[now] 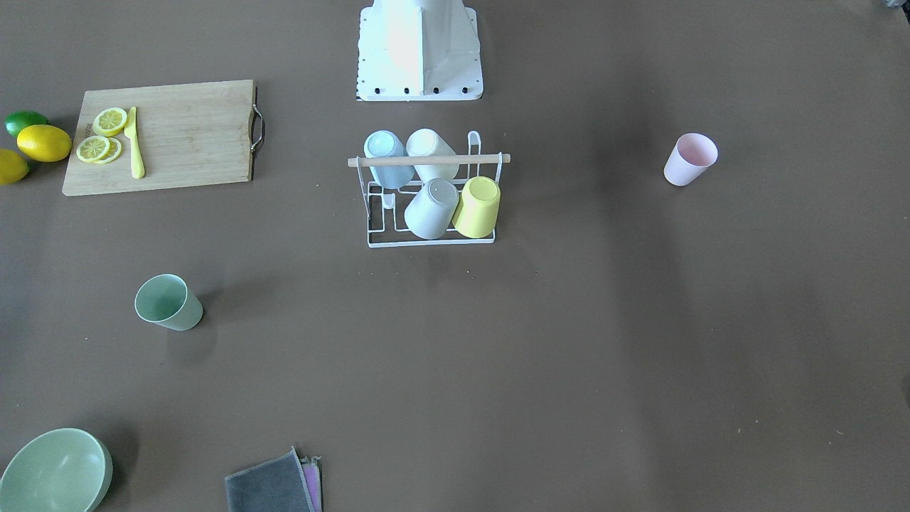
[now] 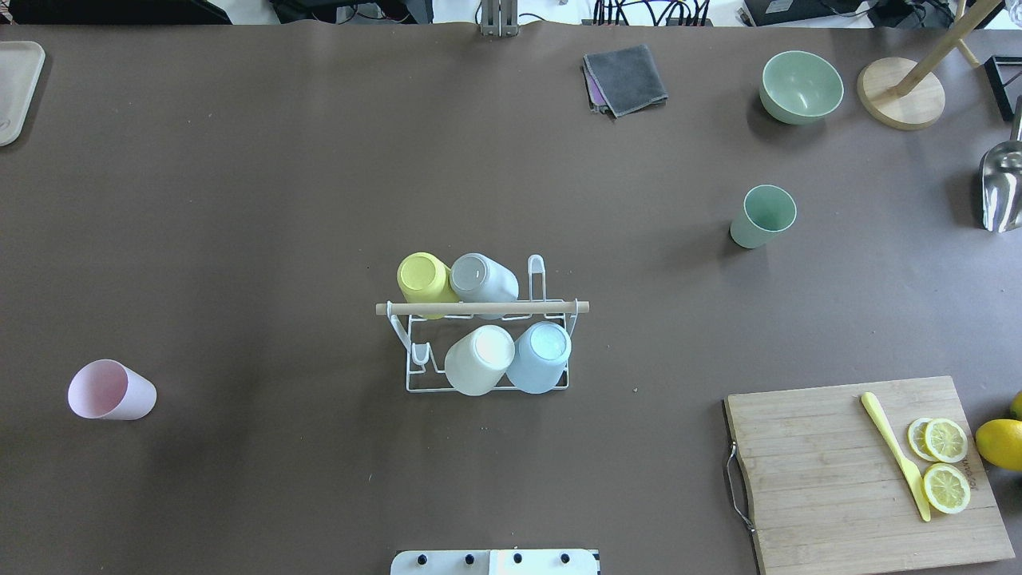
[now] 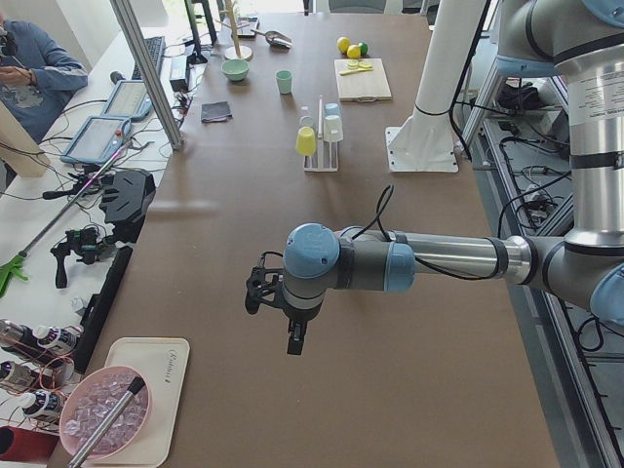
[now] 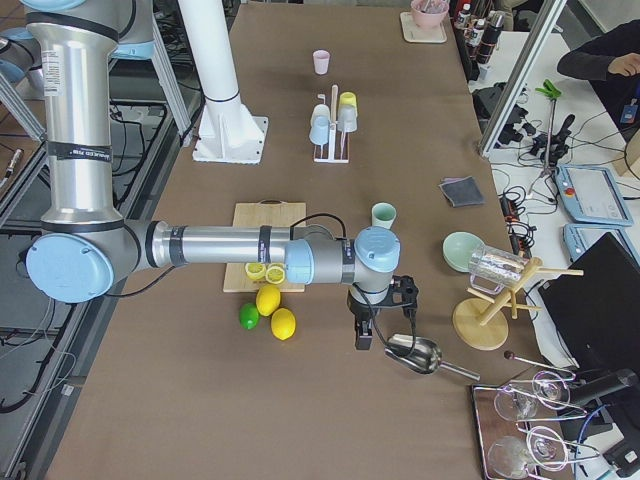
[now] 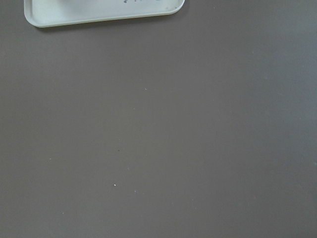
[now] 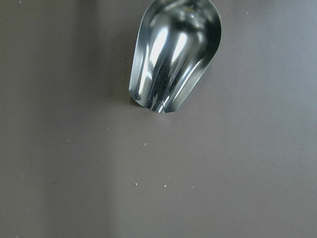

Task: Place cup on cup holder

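The cup holder (image 1: 455, 159) is a white wire rack with a wooden rod, standing mid-table; it also shows in the overhead view (image 2: 479, 307). It holds several upturned cups: blue, cream, grey and yellow. A pink cup (image 2: 110, 390) stands loose far on the robot's left. A green cup (image 2: 762, 216) stands loose on the right, beyond the rack. My left gripper (image 3: 293, 343) hangs over the table's left end, far from both. My right gripper (image 4: 364, 338) hangs over the right end, above a metal scoop (image 6: 173, 54). Whether either gripper is open or shut cannot be told.
A cutting board (image 2: 862, 471) with lemon slices and a yellow knife lies at the near right, lemons beside it. A green bowl (image 2: 801, 86), a grey cloth (image 2: 627, 78) and a wooden stand (image 2: 902, 92) sit at the far right. A white tray (image 5: 99, 12) lies at the left end.
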Robot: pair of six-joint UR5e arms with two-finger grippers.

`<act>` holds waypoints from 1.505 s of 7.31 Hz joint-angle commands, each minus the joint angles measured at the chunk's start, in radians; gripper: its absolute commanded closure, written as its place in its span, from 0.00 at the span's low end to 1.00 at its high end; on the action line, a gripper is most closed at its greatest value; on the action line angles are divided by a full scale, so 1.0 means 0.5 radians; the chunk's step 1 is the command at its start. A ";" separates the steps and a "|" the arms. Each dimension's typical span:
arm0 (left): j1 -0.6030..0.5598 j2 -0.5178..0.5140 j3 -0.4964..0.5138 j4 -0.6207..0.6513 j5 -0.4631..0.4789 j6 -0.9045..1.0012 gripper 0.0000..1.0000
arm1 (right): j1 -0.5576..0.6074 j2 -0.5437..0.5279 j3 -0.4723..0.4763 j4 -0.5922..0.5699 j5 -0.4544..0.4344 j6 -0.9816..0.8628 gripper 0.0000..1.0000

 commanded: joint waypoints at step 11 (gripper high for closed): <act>0.012 -0.046 -0.014 0.016 -0.095 0.005 0.02 | -0.702 0.423 0.389 0.006 0.028 0.980 0.00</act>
